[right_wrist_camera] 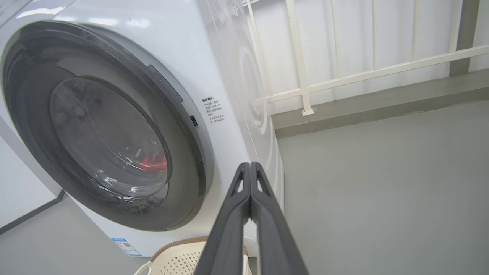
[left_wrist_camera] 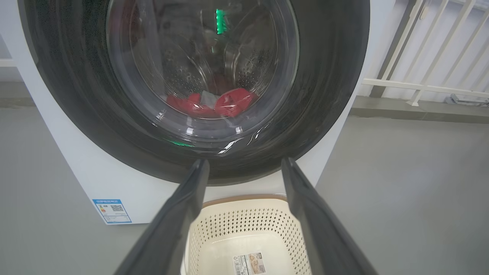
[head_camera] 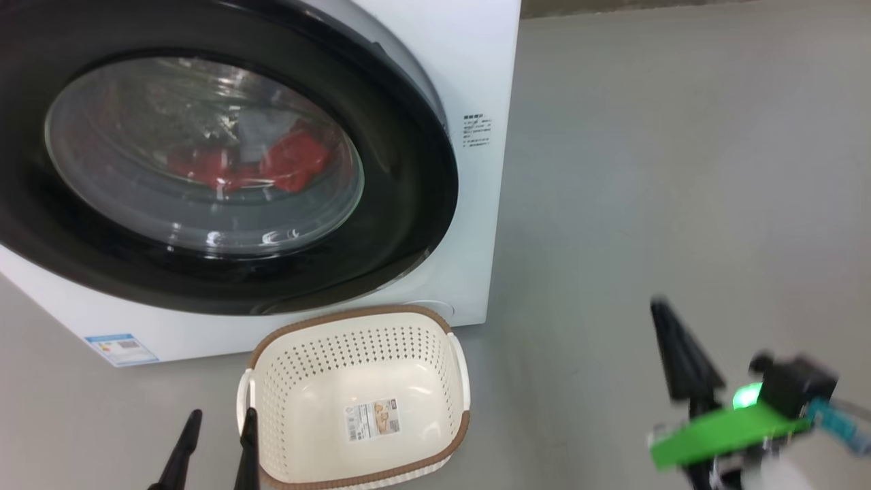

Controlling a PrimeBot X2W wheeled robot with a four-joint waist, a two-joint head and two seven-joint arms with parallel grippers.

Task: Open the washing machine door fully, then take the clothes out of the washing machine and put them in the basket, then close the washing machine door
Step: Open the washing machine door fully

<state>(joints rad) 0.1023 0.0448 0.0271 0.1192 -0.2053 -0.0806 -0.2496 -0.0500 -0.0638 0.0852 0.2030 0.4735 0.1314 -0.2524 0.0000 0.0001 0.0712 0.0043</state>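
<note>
Fingers (left_wrist_camera: 179, 221) of the left gripper (left_wrist_camera: 245, 162) stand spread as wide as they go, with nothing between them and nothing in their hold; in the left wrist view they frame the basket (head_camera: 354, 314), which sits on the grey floor (head_camera: 680, 170) just in front of the washing machine (head_camera: 469, 61), below its door. From the head view the inner finger of that gripper overlaps the basket's left handle, though whether it touches the plastic cannot be told. The basket is empty apart from the paper label (head_camera: 373, 418) on its bottom. The right gripper (right_wrist_camera: 250, 165) has its two dark fingers pressed flat together from base to tip, gripping nothing; it hangs over bare floor to the right of the machine, apart from the basket and from the white cabinet, and in the right wrist view its tips point toward the machine's lower front corner. Its wrist, with a green part and a lit green lamp, is blurred in the head view. The washing machine door (head_camera: 408, 204) lies shut against the front, its black rim flush with the panel. The clothes (head_camera: 292, 160) are inside the drum, seen red with a grey patch through the bulging glass, low in the window
</note>
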